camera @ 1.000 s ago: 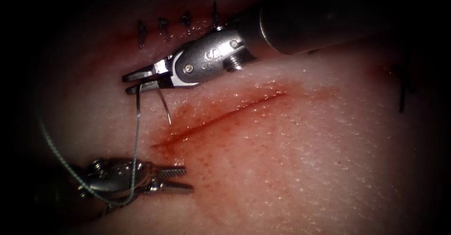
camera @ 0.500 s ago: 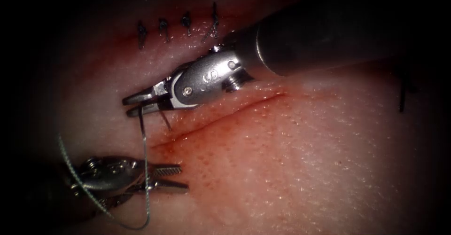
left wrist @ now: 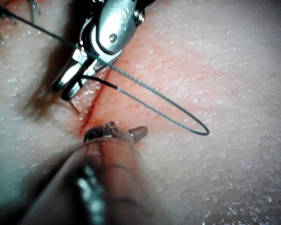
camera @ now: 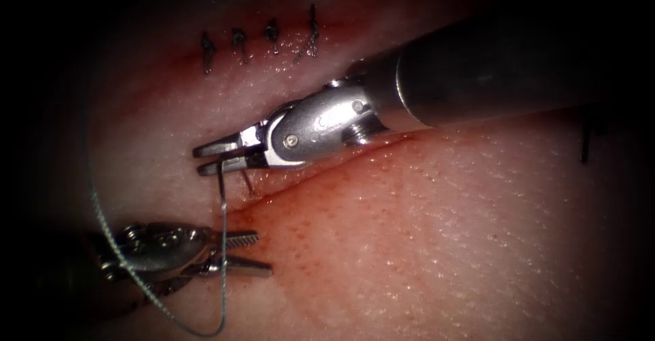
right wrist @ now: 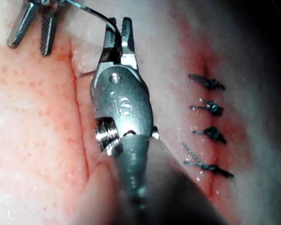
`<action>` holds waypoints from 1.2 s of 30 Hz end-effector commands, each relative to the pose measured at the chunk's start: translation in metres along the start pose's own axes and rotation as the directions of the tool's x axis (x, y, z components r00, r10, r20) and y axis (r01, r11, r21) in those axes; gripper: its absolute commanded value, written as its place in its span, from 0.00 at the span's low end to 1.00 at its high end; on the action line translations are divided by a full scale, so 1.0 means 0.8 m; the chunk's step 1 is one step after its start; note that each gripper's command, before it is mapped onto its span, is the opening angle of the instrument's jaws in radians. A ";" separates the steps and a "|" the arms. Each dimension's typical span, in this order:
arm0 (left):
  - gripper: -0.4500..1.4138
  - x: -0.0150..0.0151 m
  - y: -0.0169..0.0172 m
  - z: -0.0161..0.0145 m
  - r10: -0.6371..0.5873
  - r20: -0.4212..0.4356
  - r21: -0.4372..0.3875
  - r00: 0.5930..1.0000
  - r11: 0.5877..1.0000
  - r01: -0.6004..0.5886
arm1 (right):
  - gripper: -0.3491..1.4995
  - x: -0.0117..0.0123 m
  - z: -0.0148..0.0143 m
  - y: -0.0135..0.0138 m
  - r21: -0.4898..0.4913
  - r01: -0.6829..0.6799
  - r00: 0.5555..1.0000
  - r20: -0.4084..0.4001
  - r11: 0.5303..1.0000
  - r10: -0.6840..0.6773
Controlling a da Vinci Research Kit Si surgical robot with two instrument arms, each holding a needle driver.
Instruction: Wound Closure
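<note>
The right tool [camera: 208, 159] is shut on the curved needle [camera: 245, 183] partway along its curve. It hovers just left of the cut [camera: 321, 167] in the tissue [camera: 443, 245], near the cut's left end. The needle's tip touches the cut's left lip; how deep it sits is hidden. Its tail hangs below the jaws and joins the thread [camera: 223, 266], which drops, loops and climbs away to the left. The left tool [camera: 265, 251] lies below the cut's left end, open and holding nothing, with the thread crossing in front. The right wrist view shows the right tool [right wrist: 118, 26] beside the cut.
Several dark tied stitches [camera: 259, 41] close an older cut above the right tool, also seen beside it as stitches [right wrist: 207, 126]. A dark thread end [camera: 585, 140] lies at far right. Red fluid stains the tissue around the cut.
The right tool has moved down and right with the needle, bringing its tip from above the tissue onto the cut's left lip. The thread loop swung right. The left tool barely moved.
</note>
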 end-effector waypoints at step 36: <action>0.41 -0.0114 -0.0009 0.0052 0.066 0.382 -0.018 0.922 0.998 -0.064 | 0.00 -0.0029 0.0017 0.0041 0.009 -0.551 0.831 0.094 0.834 0.548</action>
